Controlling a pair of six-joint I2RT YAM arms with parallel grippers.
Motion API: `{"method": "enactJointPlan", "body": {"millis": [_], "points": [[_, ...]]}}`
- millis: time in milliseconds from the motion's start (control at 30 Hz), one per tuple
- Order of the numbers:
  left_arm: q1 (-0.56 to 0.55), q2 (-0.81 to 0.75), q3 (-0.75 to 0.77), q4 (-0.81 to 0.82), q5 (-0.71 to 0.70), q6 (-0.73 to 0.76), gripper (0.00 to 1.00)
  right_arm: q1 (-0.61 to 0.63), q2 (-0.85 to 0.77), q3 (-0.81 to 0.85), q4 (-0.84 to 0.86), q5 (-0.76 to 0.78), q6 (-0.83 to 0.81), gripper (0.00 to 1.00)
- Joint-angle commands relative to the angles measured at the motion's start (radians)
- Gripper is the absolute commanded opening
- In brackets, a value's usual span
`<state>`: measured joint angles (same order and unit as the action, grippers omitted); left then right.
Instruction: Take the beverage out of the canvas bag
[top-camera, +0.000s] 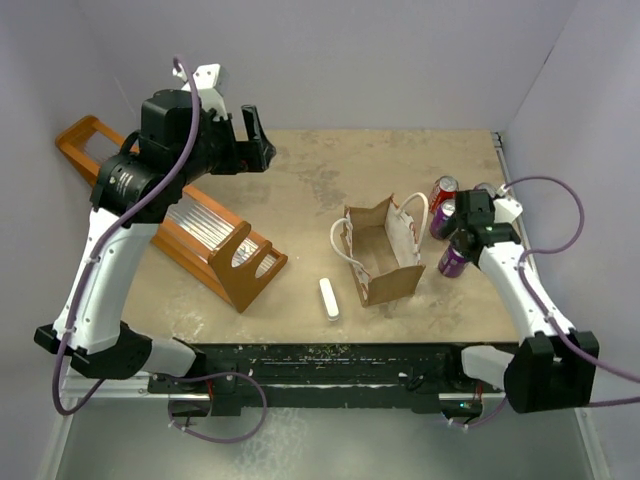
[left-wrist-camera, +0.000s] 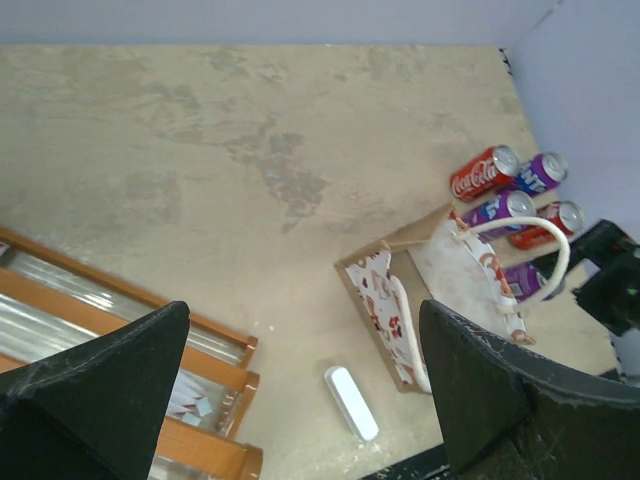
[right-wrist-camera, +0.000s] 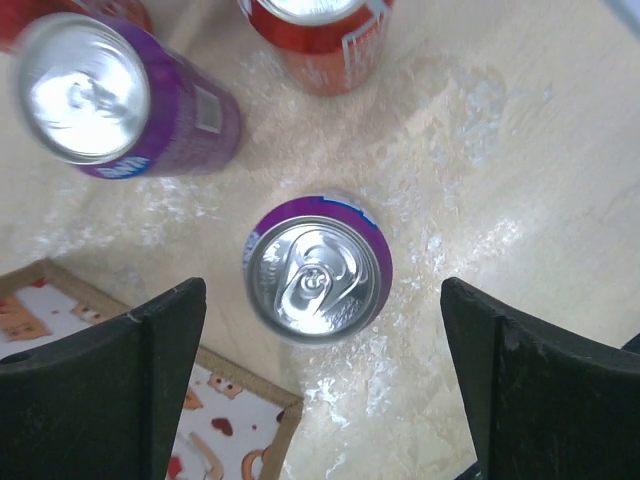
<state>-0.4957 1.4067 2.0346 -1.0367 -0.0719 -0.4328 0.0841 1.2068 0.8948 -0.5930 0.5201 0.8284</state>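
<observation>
Evidently the purple can (right-wrist-camera: 318, 280) is stood at three o'clock of the canvas bag (top-camera: 393, 283) (among other cans (right-wrist-camera: 130, 100)). The right gripper (top-camera: 461, 248) is spread apart around it, presumably for release.

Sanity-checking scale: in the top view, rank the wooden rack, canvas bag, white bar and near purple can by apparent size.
Largest first: wooden rack; canvas bag; then white bar and purple can, too alike to rank, can partly hidden.
</observation>
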Motion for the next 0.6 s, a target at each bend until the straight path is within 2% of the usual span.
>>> {"method": "enactJointPlan", "body": {"millis": [0,100,233,367,567], "points": [[0.006,-0.044,0.023,0.006,-0.125,0.05,0.99,-0.001,-0.093,0.157,-0.123,0.031,-0.117,1.0],[0.006,-0.057,0.013,0.024,-0.136,0.052,0.99,-0.001,-0.172,0.24,-0.139,-0.015,-0.208,1.0],[0.006,-0.075,-0.015,0.063,-0.147,0.048,0.99,0.0,-0.233,0.39,-0.135,-0.311,-0.437,1.0],[0.006,-0.088,-0.019,0.112,-0.169,0.054,0.99,0.0,-0.22,0.596,-0.187,-0.436,-0.472,1.0],[0.006,-0.125,-0.016,0.125,-0.217,0.089,0.99,0.0,-0.152,0.96,-0.305,-0.53,-0.479,1.0]]}}
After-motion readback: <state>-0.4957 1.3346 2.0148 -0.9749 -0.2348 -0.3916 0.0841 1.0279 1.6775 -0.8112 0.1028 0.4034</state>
